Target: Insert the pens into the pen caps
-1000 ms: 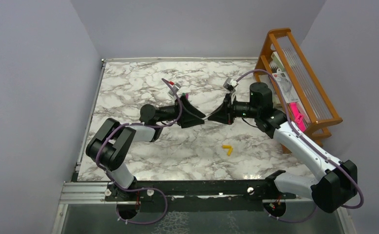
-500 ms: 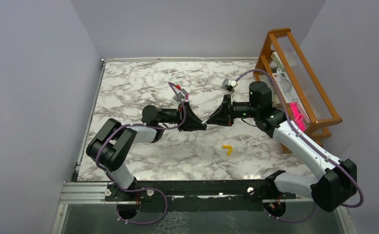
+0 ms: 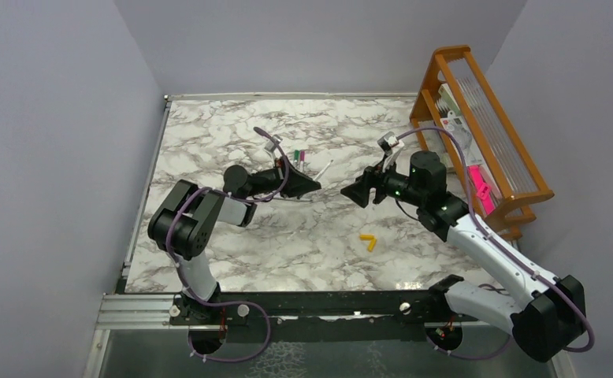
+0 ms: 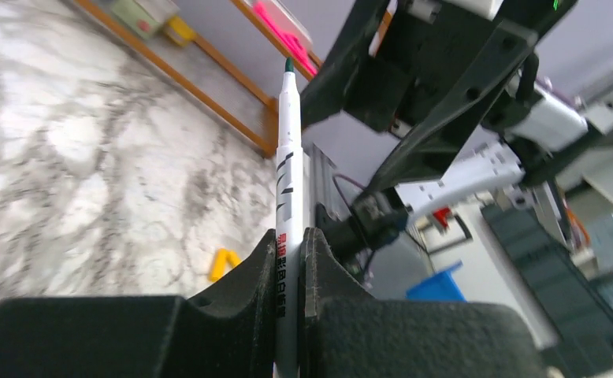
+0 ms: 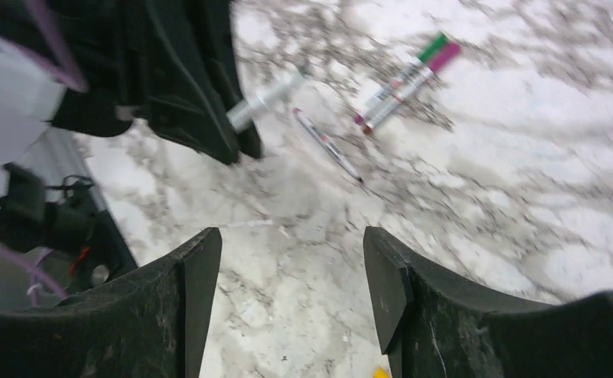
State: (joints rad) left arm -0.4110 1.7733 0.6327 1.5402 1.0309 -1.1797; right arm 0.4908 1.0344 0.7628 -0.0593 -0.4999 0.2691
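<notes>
Right gripper point(image 5: 291, 246) now wide, apart from pen point(image 4: 290, 177) in left gripper point(image 4: 289, 246)

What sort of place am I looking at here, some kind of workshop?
Probably a lab test booth: the left arm and right arm are bolted at the edge of a marble-patterned table, plain grey walls box it in, and a wooden rack stands alongside.

L gripper point(image 4: 290, 244) & R gripper point(image 5: 291, 252) were tip to tip over mid-surface point(image 3: 232, 134); now well apart. L moved back slightly w/ pen point(image 4: 287, 142) pinched, pointing to back right, past R. R drew back rightward, wrist rolled, jaws wide apart, nothing between. Prob. both held the pen before, hard to tell.
</notes>
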